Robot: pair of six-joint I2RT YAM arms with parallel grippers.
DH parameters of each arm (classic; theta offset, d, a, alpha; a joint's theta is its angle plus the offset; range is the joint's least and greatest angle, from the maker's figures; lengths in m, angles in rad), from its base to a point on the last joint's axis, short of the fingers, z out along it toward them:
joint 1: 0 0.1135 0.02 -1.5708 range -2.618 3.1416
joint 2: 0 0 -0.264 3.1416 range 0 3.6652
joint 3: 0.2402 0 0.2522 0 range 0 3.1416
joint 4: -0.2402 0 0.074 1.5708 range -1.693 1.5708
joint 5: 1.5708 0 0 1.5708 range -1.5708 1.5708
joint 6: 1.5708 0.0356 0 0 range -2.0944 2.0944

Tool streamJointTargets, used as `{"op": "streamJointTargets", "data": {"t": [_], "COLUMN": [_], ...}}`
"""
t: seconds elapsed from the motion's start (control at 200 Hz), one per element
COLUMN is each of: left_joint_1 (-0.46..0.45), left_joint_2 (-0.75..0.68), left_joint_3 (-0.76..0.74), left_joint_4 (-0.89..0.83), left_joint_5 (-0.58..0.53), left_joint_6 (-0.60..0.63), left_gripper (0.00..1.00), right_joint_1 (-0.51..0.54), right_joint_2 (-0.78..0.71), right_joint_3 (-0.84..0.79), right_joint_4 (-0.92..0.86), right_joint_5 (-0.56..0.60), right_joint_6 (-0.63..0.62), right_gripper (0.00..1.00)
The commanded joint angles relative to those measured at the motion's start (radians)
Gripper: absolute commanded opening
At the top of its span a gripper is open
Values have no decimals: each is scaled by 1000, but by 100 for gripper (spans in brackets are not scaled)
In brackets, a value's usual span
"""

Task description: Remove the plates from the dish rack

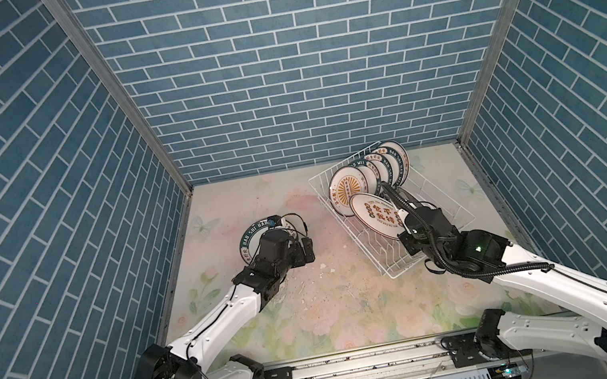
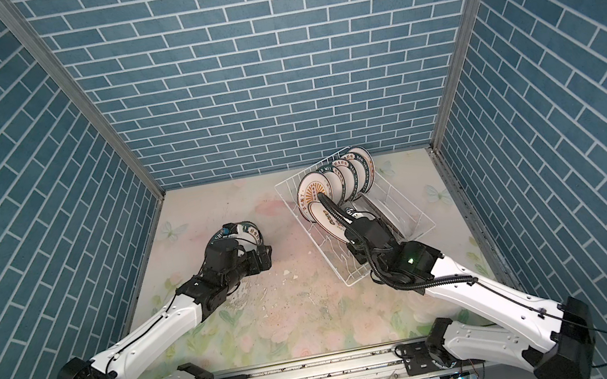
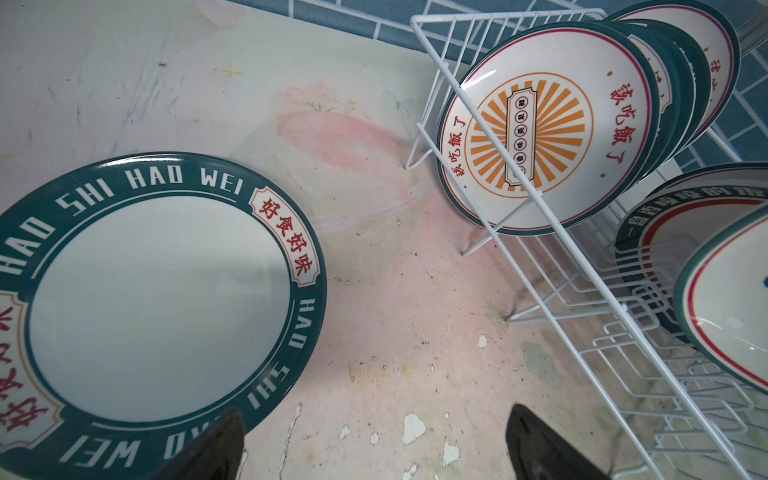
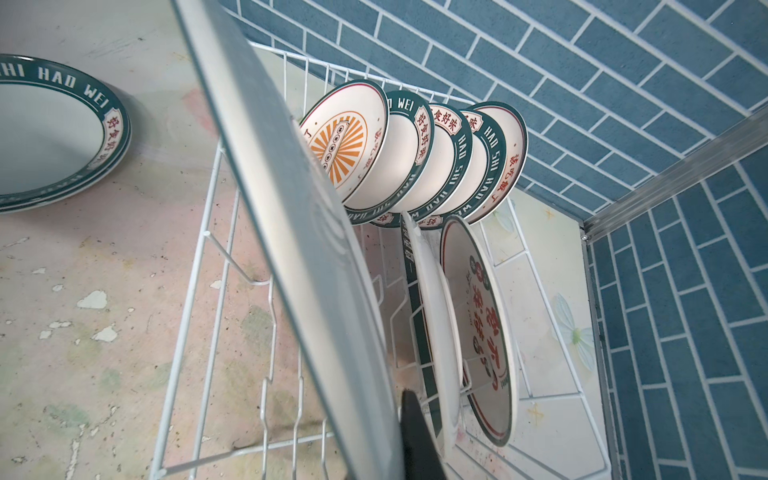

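White wire dish rack point(image 1: 384, 252); sunburst plate point(image 3: 582, 124) inside it is orange on white, plate beside the rack point(image 3: 158, 299) has a dark green lettered rim. Pastel floral tabletop point(image 1: 334, 299).

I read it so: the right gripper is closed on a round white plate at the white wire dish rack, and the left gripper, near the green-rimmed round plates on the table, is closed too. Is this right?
No: the left gripper is open. The left wrist view shows its black fingers wide apart with nothing between them. The right gripper does grip the round white plate.
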Motion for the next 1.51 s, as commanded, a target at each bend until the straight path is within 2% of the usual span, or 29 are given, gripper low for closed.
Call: {"op": "streamJointTargets", "data": {"t": [0.0, 0.195, 0.32, 0.5, 0.6, 0.69, 0.795, 1.08, 1.33, 1.5], "left_joint_1": [-11, -11, -10, -10, -9, -10, -11, -9, -10, -11], "left_joint_2": [-32, -55, -84, -201, -302, -361, -363, -261, -270, -248], "left_joint_3": [-18, 16, -9, -76, -139, -169, -162, -145, -153, -141], "left_joint_4": [14, -62, -24, 14, 62, 94, 90, 148, 164, 165], "left_joint_5": [-33, -3, 46, 13, 7, 24, 41, 161, 189, 206], "left_joint_6": [42, 90, 82, 71, 79, 93, 101, 77, 66, 68], "left_gripper": [99, 99, 99, 99, 99, 99, 99, 99, 99, 98], "right_joint_1": [5, 2, -40, -136, -184, -238, -266, -273, -274, -274], "right_joint_2": [-24, -59, -26, 7, 25, 59, 110, 238, 325, 386], "right_joint_3": [-4, -119, -155, -194, -179, -184, -176, -156, -168, -176], "right_joint_4": [211, 495, 568, 675, 662, 691, 712, 787, 902, 1028], "right_joint_5": [-16, -113, -260, -478, -595, -756, -904, -1075, -1148, -1237], "right_joint_6": [-49, -38, 40, 203, 274, 358, 454, 633, 736, 831], "right_gripper": [0, 0, 0, 0, 0, 0, 0, 0, 0, 0]}}
